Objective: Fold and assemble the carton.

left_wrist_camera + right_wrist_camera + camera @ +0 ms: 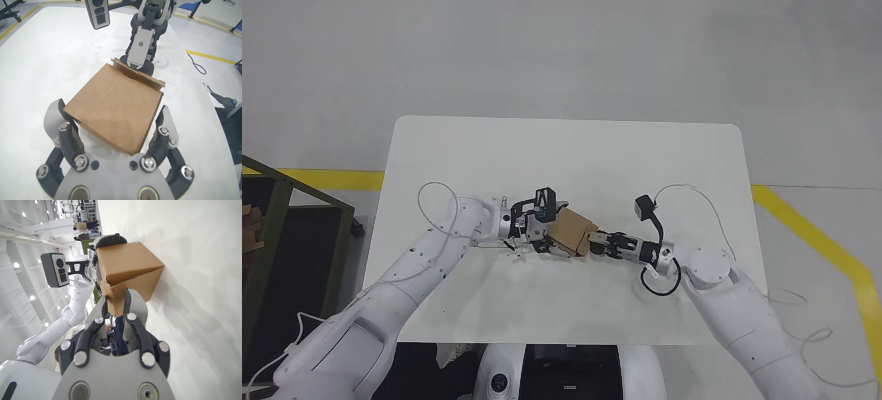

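1. Two grippers meet at the carton in the top view. The brown box rests on the white table. The left gripper is at one end of the carton and the right gripper at the opposite end, both touching the cardboard.
2. Left wrist view: the left gripper is spread wide and has the carton between its fingers. One pad is against the box's corner and the other is a little off its side edge, so it straddles the box loosely. At the carton's far end a flap stands up. The right gripper has its fingertips against the outside of that flap.
3. Right wrist view: the right gripper is nearly closed, with its fingertips against the flap of the carton. The box lies on its side on the table, just beyond the fingertips. A dark pad of the left gripper presses on the carton's far end.
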You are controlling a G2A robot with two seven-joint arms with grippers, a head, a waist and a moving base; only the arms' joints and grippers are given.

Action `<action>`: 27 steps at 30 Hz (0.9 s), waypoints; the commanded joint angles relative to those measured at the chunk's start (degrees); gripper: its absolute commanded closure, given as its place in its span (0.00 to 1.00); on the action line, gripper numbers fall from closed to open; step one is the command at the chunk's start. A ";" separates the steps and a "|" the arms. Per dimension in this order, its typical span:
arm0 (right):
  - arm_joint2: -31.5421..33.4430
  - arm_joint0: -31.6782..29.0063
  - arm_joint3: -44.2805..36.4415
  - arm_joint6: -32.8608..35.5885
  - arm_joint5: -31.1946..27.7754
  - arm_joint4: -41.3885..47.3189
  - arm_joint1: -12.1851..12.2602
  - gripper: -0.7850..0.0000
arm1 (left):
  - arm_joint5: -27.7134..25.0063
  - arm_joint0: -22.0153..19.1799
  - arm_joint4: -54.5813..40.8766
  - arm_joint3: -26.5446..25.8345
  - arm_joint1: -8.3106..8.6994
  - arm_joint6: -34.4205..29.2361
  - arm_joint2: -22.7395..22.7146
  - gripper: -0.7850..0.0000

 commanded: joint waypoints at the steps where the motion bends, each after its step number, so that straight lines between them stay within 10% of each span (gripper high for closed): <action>1: 0.09 -0.17 -0.09 -0.32 0.25 -0.18 0.02 0.82 | -0.02 -0.03 0.02 0.06 0.00 0.03 -0.01 0.00; 27: 0.62 -0.85 -2.50 -3.63 2.62 -3.79 0.14 0.80 | -0.09 0.12 0.23 -0.28 -0.01 0.07 -0.13 0.00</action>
